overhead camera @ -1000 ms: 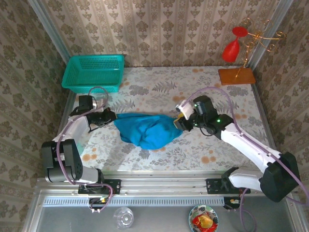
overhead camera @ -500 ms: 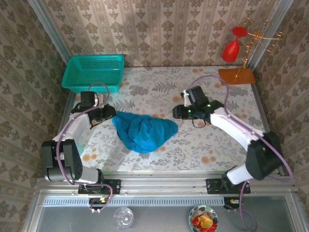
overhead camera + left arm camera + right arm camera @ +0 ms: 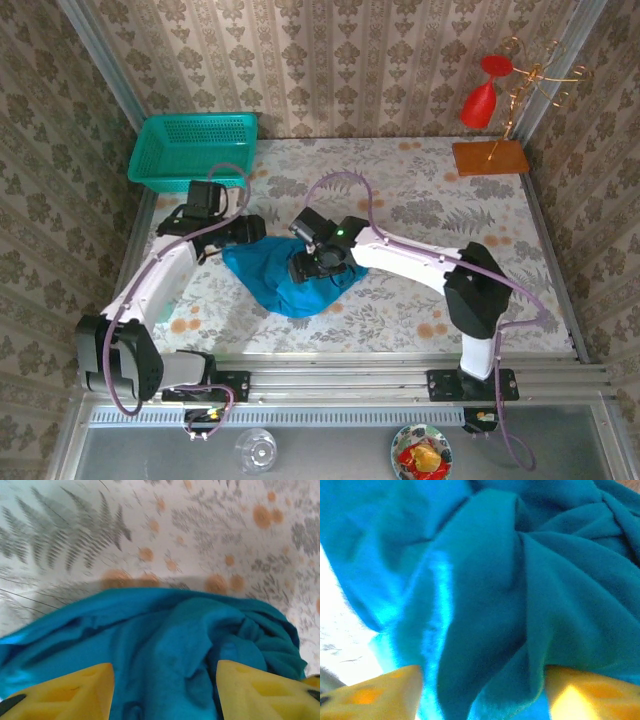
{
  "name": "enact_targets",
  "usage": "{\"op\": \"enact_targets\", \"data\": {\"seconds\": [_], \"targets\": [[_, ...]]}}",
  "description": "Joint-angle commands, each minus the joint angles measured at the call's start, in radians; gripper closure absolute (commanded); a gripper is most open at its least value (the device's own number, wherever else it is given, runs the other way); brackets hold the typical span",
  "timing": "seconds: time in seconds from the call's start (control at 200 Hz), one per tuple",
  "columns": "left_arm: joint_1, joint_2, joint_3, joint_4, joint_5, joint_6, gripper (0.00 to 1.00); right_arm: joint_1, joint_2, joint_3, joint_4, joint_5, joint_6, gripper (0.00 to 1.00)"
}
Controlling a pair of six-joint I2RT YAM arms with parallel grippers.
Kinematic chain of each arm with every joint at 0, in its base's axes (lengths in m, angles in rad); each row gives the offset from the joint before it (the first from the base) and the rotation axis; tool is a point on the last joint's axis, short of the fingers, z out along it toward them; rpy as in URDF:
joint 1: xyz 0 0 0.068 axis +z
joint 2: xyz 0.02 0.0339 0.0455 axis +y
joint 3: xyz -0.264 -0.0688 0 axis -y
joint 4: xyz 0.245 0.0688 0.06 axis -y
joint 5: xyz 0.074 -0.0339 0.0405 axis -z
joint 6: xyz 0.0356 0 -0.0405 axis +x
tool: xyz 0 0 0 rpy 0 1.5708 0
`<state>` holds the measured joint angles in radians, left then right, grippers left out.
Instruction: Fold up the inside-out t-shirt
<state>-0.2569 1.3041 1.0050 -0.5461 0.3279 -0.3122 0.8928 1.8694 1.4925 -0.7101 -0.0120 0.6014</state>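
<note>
Item: inside-out t-shirt (image 3: 283, 292), plain teal-blue soft cotton, lying crumpled in a loose heap on the floral-patterned table cover (image 3: 430, 205), left of centre and nearer the front edge than the back wall; sleeves and hem cannot be told apart in the bunched folds. Left gripper (image 3: 250, 231): set at the heap's upper left edge, raised above the cloth; in its wrist view the yellow foam fingers (image 3: 70, 692) stand well apart, with blue fabric lying in the gap and beyond it, not pinched. Right gripper (image 3: 306, 267): reached across to the top of the heap near its middle, arm stretched leftward over the table; its yellow fingers (image 3: 377, 695) are likewise spread wide, a raised fold of the shirt bulging between them without being clamped. Other contents: a rigid teal plastic mesh basket (image 3: 190, 168) at the far left corner, well apart from the shirt; a gold wire stand (image 3: 541, 73) on a brown wooden base (image 3: 489, 158) at the far right corner, with a red goblet (image 3: 479, 100) hanging from it upside down. Below the front rail: a clear glass (image 3: 258, 450) and a small patterned bowl (image 3: 401, 442) holding something red and yellow.
</note>
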Motion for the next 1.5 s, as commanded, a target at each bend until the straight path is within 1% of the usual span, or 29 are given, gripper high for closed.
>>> {"op": "enact_targets", "data": {"seconds": [0.0,0.06,0.065,0.07,0.1,0.16,0.27,0.375,0.445,0.495,0.525,0.555,0.585,0.62,0.655,0.685,0.76,0.795,0.81,0.835,0.975,1.11,1.255,1.31,1.355,1.415,1.495], "targets": [[-0.054,0.070,-0.043,-0.014,0.064,0.022,0.44,-0.013,0.012,0.007,-0.141,0.148,-0.004,0.61],[-0.091,0.101,-0.059,0.011,0.120,0.029,0.44,-0.027,-0.022,-0.023,-0.142,0.176,-0.014,0.78],[-0.094,0.104,-0.060,0.014,0.125,0.029,0.44,-0.031,-0.028,-0.029,-0.141,0.177,-0.015,0.81],[-0.097,0.107,-0.062,0.016,0.130,0.030,0.44,-0.031,-0.028,-0.029,-0.141,0.177,-0.015,0.81],[-0.113,0.122,-0.069,0.028,0.151,0.031,0.44,-0.044,-0.056,-0.051,-0.135,0.177,-0.017,0.88],[-0.142,0.145,-0.085,0.043,0.145,0.027,0.44,-0.077,-0.112,-0.103,-0.117,0.165,-0.019,1.00],[-0.171,0.183,-0.113,0.079,0.155,0.021,0.45,-0.148,-0.207,-0.199,-0.068,0.099,-0.009,1.00],[-0.183,0.227,-0.128,0.130,0.180,0.009,0.53,-0.196,-0.263,-0.259,-0.021,0.030,-0.017,1.00],[-0.188,0.253,-0.126,0.153,0.189,0.002,0.69,-0.221,-0.278,-0.271,-0.025,0.017,-0.031,1.00],[-0.188,0.264,-0.123,0.162,0.184,-0.004,0.84,-0.240,-0.288,-0.274,-0.041,0.023,-0.042,1.00],[-0.188,0.265,-0.121,0.162,0.175,-0.004,0.91,-0.254,-0.293,-0.276,-0.055,0.031,-0.044,1.00],[-0.186,0.264,-0.116,0.160,0.162,-0.005,0.94,-0.269,-0.304,-0.280,-0.067,0.043,-0.045,1.00],[-0.184,0.259,-0.112,0.158,0.151,-0.009,0.95,-0.284,-0.314,-0.287,-0.073,0.049,-0.047,1.00],[-0.181,0.250,-0.108,0.160,0.148,-0.016,0.93,-0.299,-0.327,-0.298,-0.070,0.042,-0.051,1.00],[-0.182,0.236,-0.100,0.168,0.160,-0.023,0.89,-0.310,-0.338,-0.310,-0.057,0.017,-0.059,1.00],[-0.183,0.226,-0.091,0.181,0.178,-0.030,0.81,-0.316,-0.345,-0.318,-0.043,-0.010,-0.063,1.00],[-0.193,0.211,-0.060,0.210,0.235,-0.064,0.57,-0.318,-0.341,-0.329,-0.018,-0.068,-0.062,1.00],[-0.193,0.213,-0.034,0.207,0.251,-0.077,0.50,-0.316,-0.333,-0.331,-0.015,-0.087,-0.055,1.00],[-0.224,0.216,-0.022,0.202,0.251,-0.080,0.47,-0.316,-0.329,-0.331,-0.014,-0.092,-0.052,1.00],[-0.243,0.221,0.000,0.189,0.246,-0.082,0.44,-0.316,-0.324,-0.331,-0.015,-0.098,-0.047,1.00],[-0.328,0.281,0.098,0.113,0.156,-0.077,0.35,-0.308,-0.318,-0.329,-0.007,-0.101,-0.025,1.00],[-0.362,0.379,0.141,0.091,0.143,-0.076,0.36,-0.305,-0.325,-0.307,-0.020,-0.097,-0.026,1.00],[-0.387,0.443,0.192,0.008,0.085,-0.040,0.42,-0.310,-0.342,-0.276,-0.063,-0.049,-0.045,1.00],[-0.389,0.451,0.195,-0.005,0.072,-0.029,0.47,-0.317,-0.353,-0.266,-0.071,-0.037,-0.050,1.00],[-0.387,0.457,0.198,-0.011,0.072,-0.018,0.55,-0.324,-0.362,-0.256,-0.074,-0.032,-0.053,1.00],[-0.385,0.465,0.203,-0.014,0.081,-0.005,0.70,-0.335,-0.374,-0.241,-0.077,-0.030,-0.059,1.00],[-0.366,0.457,0.209,-0.008,0.139,-0.001,0.91,-0.349,-0.387,-0.202,-0.097,-0.024,-0.068,1.00]]}}
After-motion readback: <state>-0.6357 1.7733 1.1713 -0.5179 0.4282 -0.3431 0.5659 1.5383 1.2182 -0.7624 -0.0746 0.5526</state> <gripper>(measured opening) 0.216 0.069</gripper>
